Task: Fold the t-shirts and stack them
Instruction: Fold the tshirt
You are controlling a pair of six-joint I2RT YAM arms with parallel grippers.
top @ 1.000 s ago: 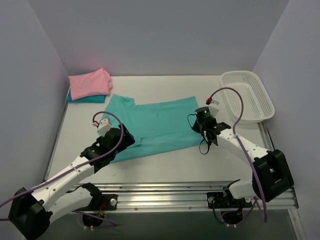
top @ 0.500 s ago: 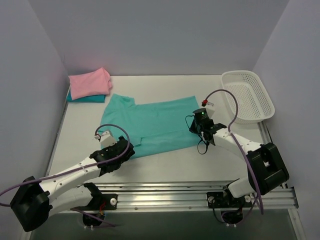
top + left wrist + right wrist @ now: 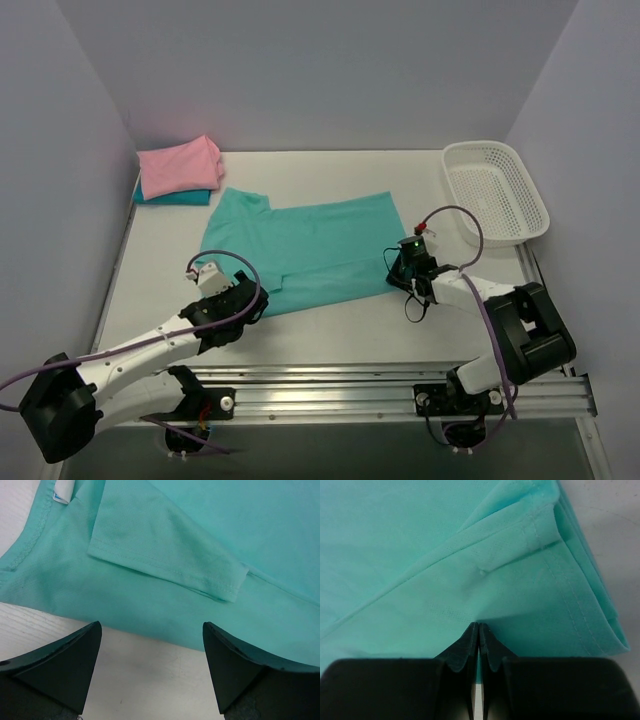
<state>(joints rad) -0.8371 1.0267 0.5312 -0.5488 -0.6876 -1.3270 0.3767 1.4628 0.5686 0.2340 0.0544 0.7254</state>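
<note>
The white table (image 3: 330,170) is filling the top view, and the teal-green t-shirt (image 3: 310,245) is lying spread flat across its middle, collar end pointing toward 10 o'clock and hem end toward 3 o'clock. One sleeve (image 3: 165,550) is lying folded in over the body near the 7 o'clock edge.

The white mesh basket (image 3: 497,192) is sitting at 2 o'clock, well apart from the spread shirt.

At 10 o'clock, in the far corner, the pink t-shirt (image 3: 178,167) is resting folded on top of the darker teal-blue t-shirt (image 3: 176,198), whose edge is showing beneath it on the near side.

The left gripper (image 3: 258,297) is hovering at the spread shirt's 7 o'clock edge with its claw released. In its wrist view the two fingers (image 3: 75,650) are standing wide apart over the bare table, just short of the cloth's edge, with nothing between them.

The right gripper (image 3: 404,266) is sitting at the shirt's 4 o'clock corner, claw clenched. In its wrist view the tips (image 3: 478,630) are pressing together over the cloth near its near edge, with the doubled hem (image 3: 570,605) off to the right. Whether any cloth is being pinched, I cannot tell.
</note>
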